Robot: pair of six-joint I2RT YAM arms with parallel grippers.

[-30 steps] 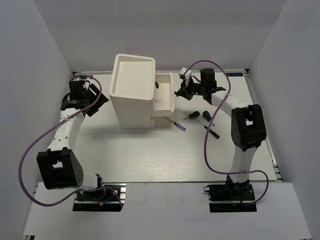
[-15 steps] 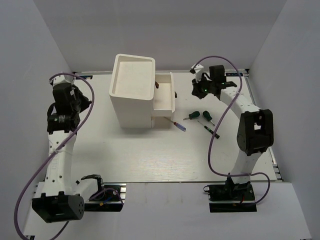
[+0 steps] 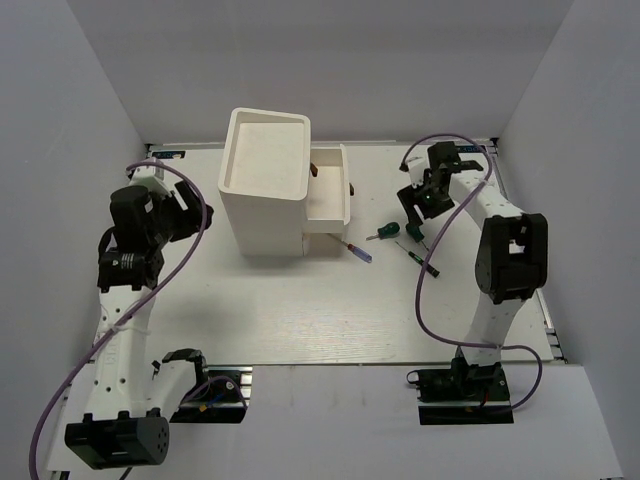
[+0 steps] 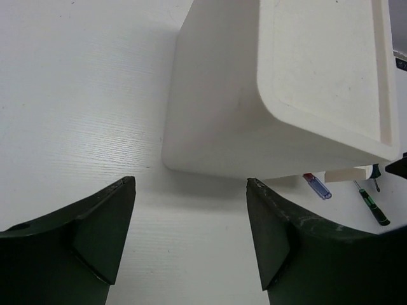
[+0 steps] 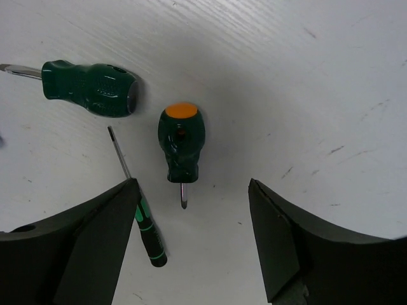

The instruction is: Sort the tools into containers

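Overhead view: white box [image 3: 265,185] stands left of centre, its side drawer [image 3: 328,200] pulled out; your screwdrivers [image 3: 357,250] lie on the table [image 3: 300,310] to its right.

Left wrist view: your left gripper [image 4: 191,190] is spread and empty, facing the box.

Right wrist view: your right gripper [image 5: 191,190] is spread and empty over a stubby orange-capped green screwdriver [image 5: 181,146].

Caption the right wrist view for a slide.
Open right gripper above three green-handled screwdrivers: an orange-capped stubby one, a second stubby one, a thin one, on the table.
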